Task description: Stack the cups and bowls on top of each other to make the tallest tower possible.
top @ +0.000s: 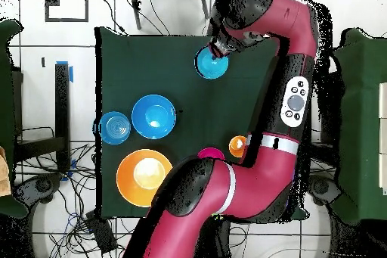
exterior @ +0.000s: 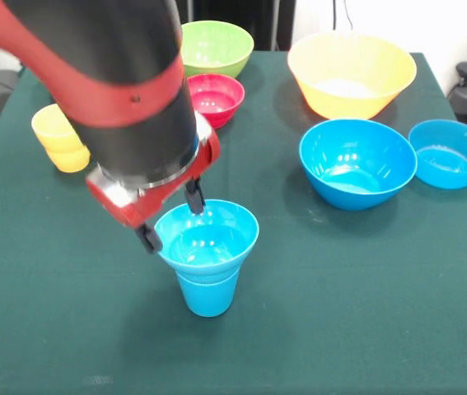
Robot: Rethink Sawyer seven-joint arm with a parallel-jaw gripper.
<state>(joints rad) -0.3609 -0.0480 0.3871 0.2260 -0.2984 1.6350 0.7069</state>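
Observation:
A blue cup point(exterior: 208, 295) stands upright near the front middle of the green table, with a small blue bowl point(exterior: 208, 237) sitting in its mouth; together they form a short tower point(top: 212, 63). My gripper point(exterior: 171, 218) is at the bowl's left rim, open. One finger point(exterior: 193, 197) is over the back-left rim and the other hangs outside the left wall. A larger blue bowl point(exterior: 357, 161), another small blue bowl point(exterior: 450, 153) and the big yellow-orange bowl point(exterior: 351, 72) sit at the right. The green bowl point(exterior: 217, 46) and red bowl point(exterior: 214, 97) are at the back.
A yellow cup point(exterior: 57, 127) rests on another yellow cup point(exterior: 72, 159) at the left, partly behind my arm. The green table cloth point(exterior: 365, 321) is bare along the front. From overhead, my arm covers the table's right side; only one yellow cup shows beside it.

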